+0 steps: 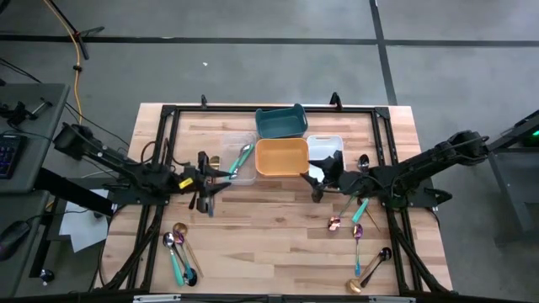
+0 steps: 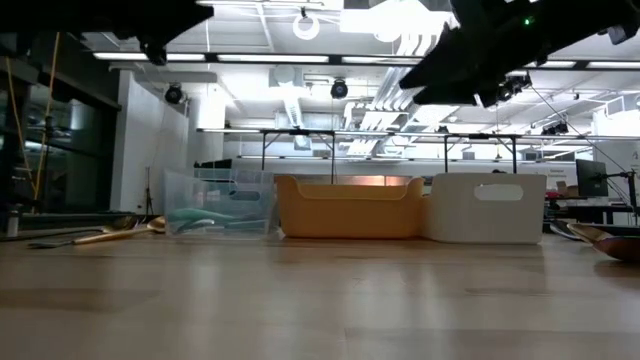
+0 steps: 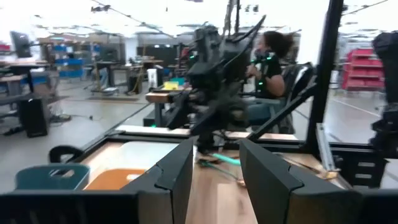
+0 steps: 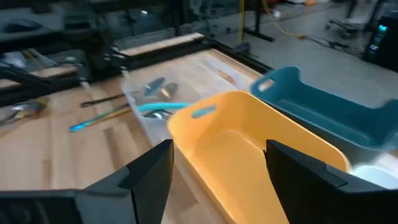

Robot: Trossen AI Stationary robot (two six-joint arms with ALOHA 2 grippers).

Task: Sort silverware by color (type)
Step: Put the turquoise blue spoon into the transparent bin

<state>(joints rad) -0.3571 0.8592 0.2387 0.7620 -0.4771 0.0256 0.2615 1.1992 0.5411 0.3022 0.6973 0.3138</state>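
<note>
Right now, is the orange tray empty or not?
Empty: the orange tray shows only its bare inside in the right wrist view; the high view agrees.

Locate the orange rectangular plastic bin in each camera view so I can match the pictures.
High view: orange rectangular plastic bin at the table's centre, between the clear bin and the white bin.
Low view: mid-picture, clear bin left of it, white bin right.
Left wrist view: only a corner beside the left gripper.
Right wrist view: fills the middle, ahead of the right gripper.
Shared landmark: the teal bin behind it.
</note>
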